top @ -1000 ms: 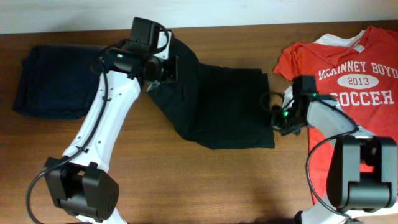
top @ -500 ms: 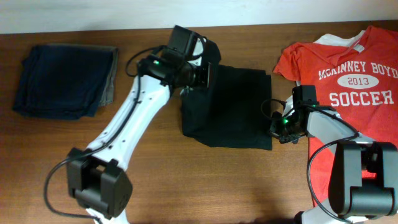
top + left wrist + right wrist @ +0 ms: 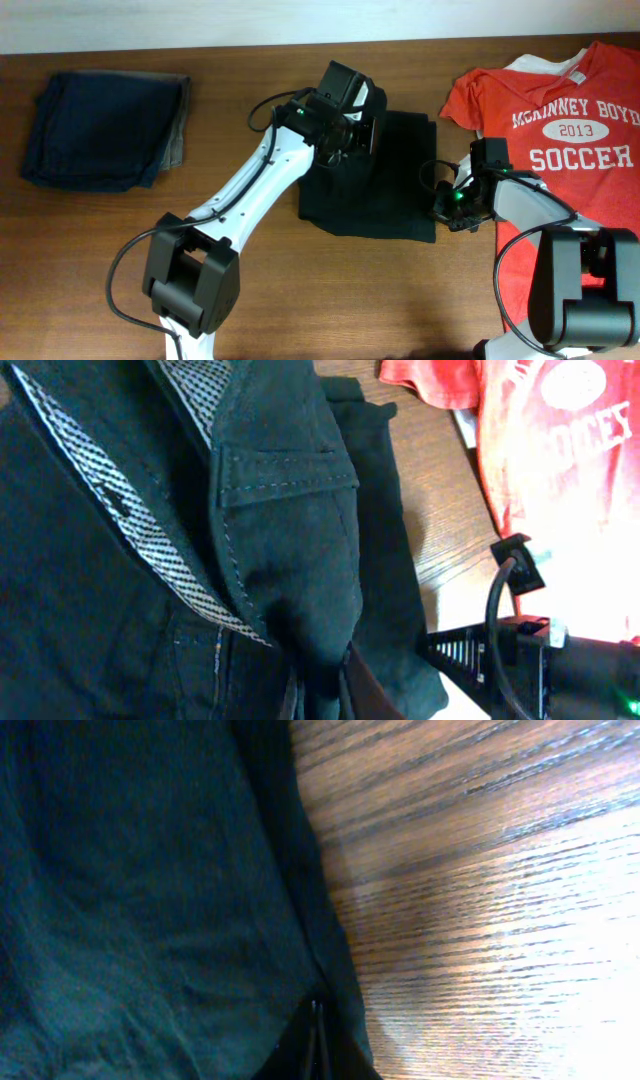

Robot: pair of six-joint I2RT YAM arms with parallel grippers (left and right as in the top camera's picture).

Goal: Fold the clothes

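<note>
L end effector (image 3: 322,678) shifted right, clamped on shorts (image 3: 400,190); R end effector (image 3: 312,1035) pinching their edge.

Overhead: high up, straight down, whole tabletop (image 3: 100,260) in frame. Left wrist: very close, skimming black shorts (image 3: 395,190), facing toward red T-shirt (image 3: 480,95). Right wrist: closer still, at shorts' edge beside bare wood. Shorts in all three views; T-shirt shared by overhead and left wrist.
</note>
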